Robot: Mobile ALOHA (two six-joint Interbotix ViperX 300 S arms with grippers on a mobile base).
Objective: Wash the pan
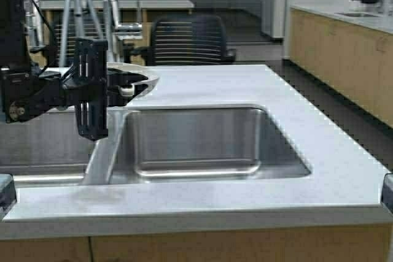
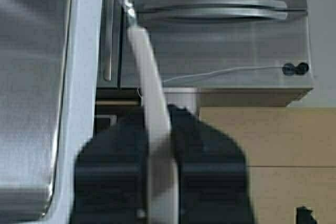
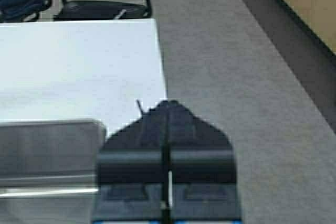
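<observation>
A: Start with the big things. What are you working over?

B: A pale, smooth counter point(image 1: 258, 84) fills most of the high view, with a brushed-steel sink point(image 1: 202, 142) sunk into its middle. The basin is rectangular with rounded corners and glossy walls. A chrome faucet point(image 1: 113, 4) rises at the upper left of the frame.

A: And the pan?

B: The pan point(image 1: 138, 80) sits at the left centre of the high view, held up near the sink's back-left corner. You see only its thin white rim there. In the left wrist view the rim point(image 2: 149, 103) runs as a narrow, smooth white strip, edge-on, straight into the claw.

A: So the left gripper has it?

B: Yes. Your left gripper point(image 2: 160, 182) is clamped on that rim, black fingers pressed against either side. The right gripper point(image 3: 166, 150), at the lower middle of its own view, has its fingers closed together on nothing.

A: What could go wrong?

B: My judgement: the rim is thin and slick, and you hold it by an edge alone. Water or a scrubbing push could twist the pan in the pads, so it might slip and drop into the steel basin. A fast swing toward the faucet could also knock the rim on the spout.
</observation>
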